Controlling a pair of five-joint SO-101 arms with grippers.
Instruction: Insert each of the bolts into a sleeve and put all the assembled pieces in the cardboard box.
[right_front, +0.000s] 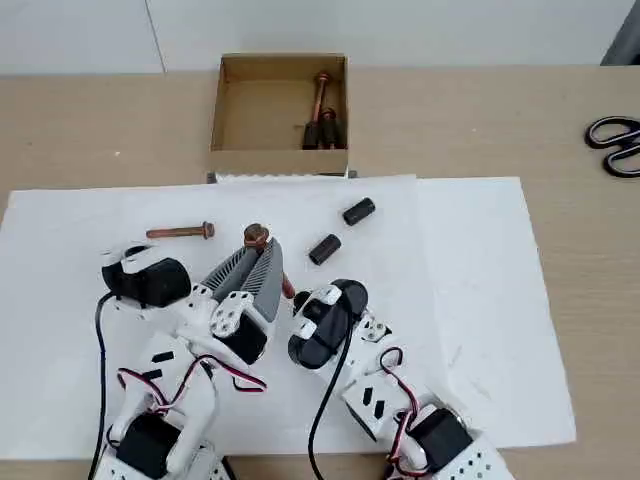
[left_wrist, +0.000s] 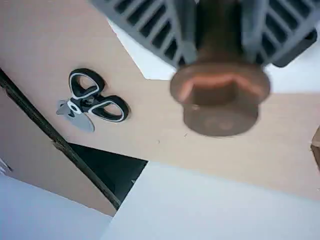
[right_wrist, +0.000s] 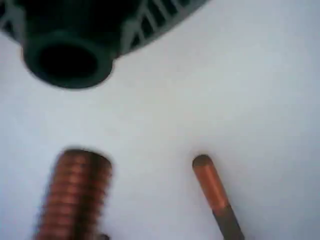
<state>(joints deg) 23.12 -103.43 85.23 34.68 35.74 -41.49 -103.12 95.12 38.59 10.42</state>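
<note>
The left gripper (right_front: 257, 256) pinches 1 bolt (left_wrist: 220, 95) by the shank. The right gripper (right_wrist: 70, 20) clamps 1 sleeve (right_wrist: 67, 59); the bolt's threaded tip (right_wrist: 75, 192) lies near its open mouth, apart, seemingly not yet aligned.

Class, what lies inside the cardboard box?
Inside the cardboard box, copper bolts in black sleeves lie along one wall, apparently two. The sleeves cover the bolt ends inside them.

cardboard box (right_front: 255, 110) behind the paper sheet (right_front: 480, 300); on the sheet, a loose bolt (right_front: 180, 232) lies left of two sleeves (right_front: 324, 249); scissors (right_front: 612, 145) far right.
</note>
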